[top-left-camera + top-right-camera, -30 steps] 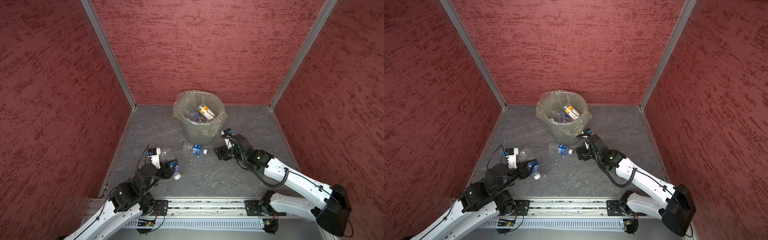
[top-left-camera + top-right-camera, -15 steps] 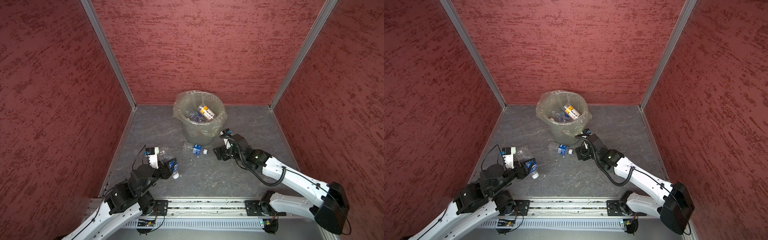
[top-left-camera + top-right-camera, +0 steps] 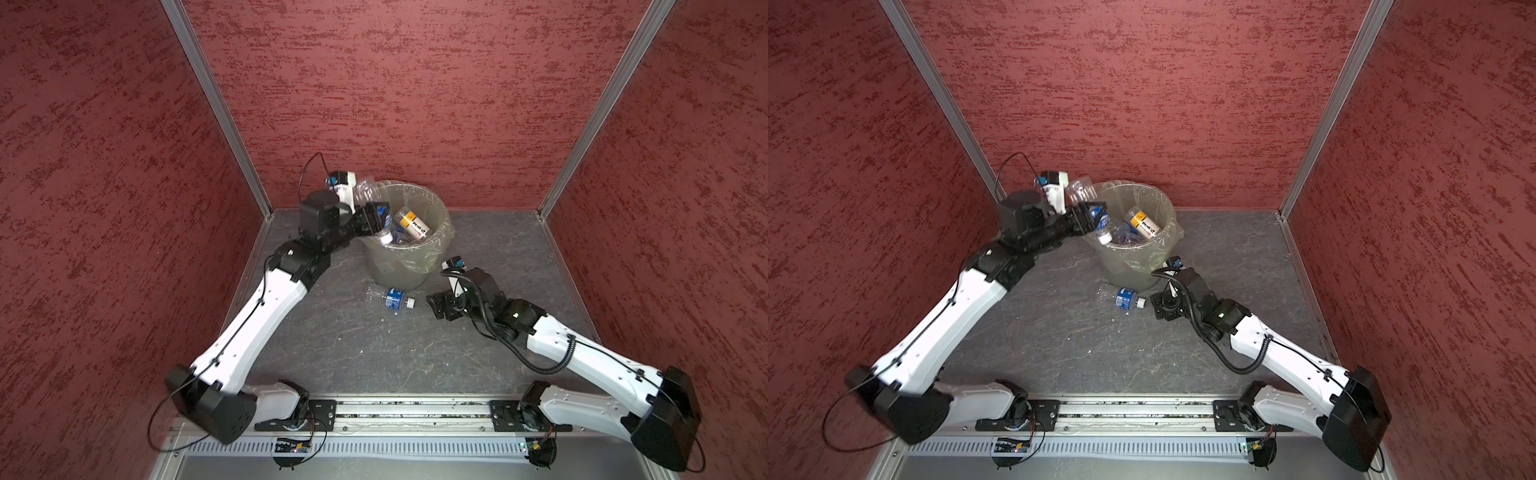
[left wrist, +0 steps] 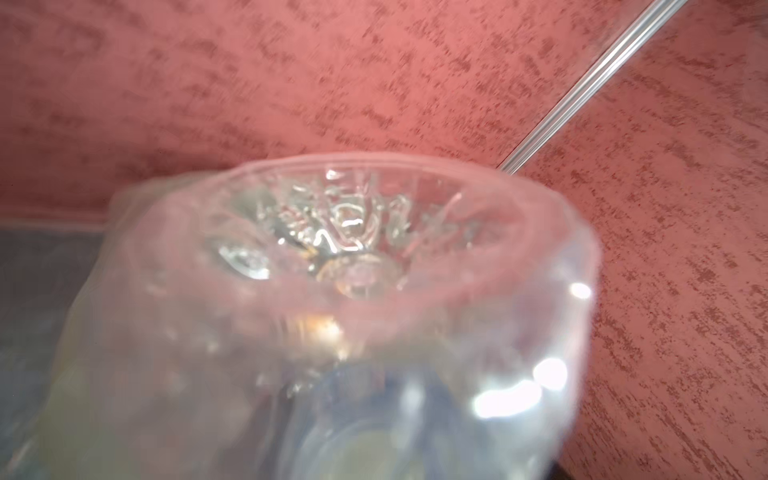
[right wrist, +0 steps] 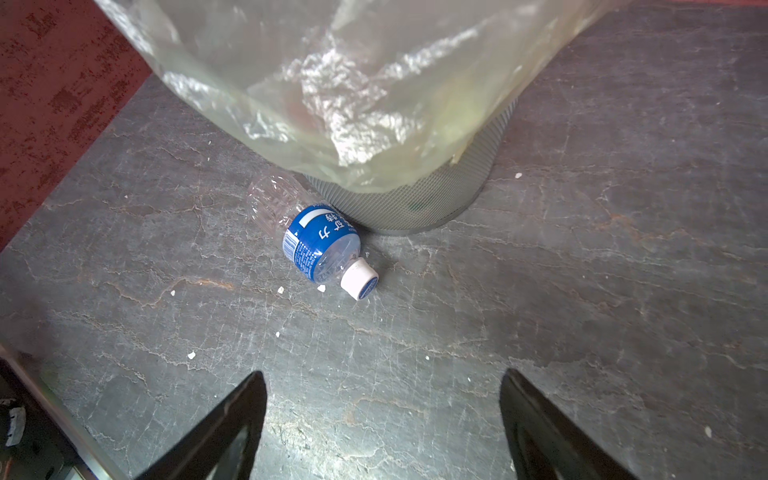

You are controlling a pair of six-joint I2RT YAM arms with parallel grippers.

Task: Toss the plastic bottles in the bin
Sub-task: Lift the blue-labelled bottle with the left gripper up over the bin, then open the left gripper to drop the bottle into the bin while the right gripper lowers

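My left gripper (image 3: 374,218) (image 3: 1091,217) hangs over the left rim of the bin (image 3: 399,266) (image 3: 1129,266). A clear plastic bottle (image 3: 366,192) (image 3: 1081,190) with a blue label sits between its fingers, white cap tilted down into the bin. That bottle's base (image 4: 332,291) fills the blurred left wrist view and hides the jaws. Another blue-labelled bottle (image 3: 392,298) (image 3: 1126,298) (image 5: 316,237) lies on the floor against the bin's foot. My right gripper (image 3: 436,305) (image 3: 1160,306) (image 5: 382,386) is low over the floor just right of it, open and empty.
Inside the bin lie several bottles, one with a white and orange label (image 3: 411,222) (image 3: 1144,224). The liner bag (image 5: 332,83) sags over the bin's wall. Red walls close in the grey floor (image 3: 374,353) on three sides; a metal rail (image 3: 415,413) runs along the front.
The left arm has swung up from the near-left floor to the bin's rim, carrying the bottle with it. The right arm has hardly moved.
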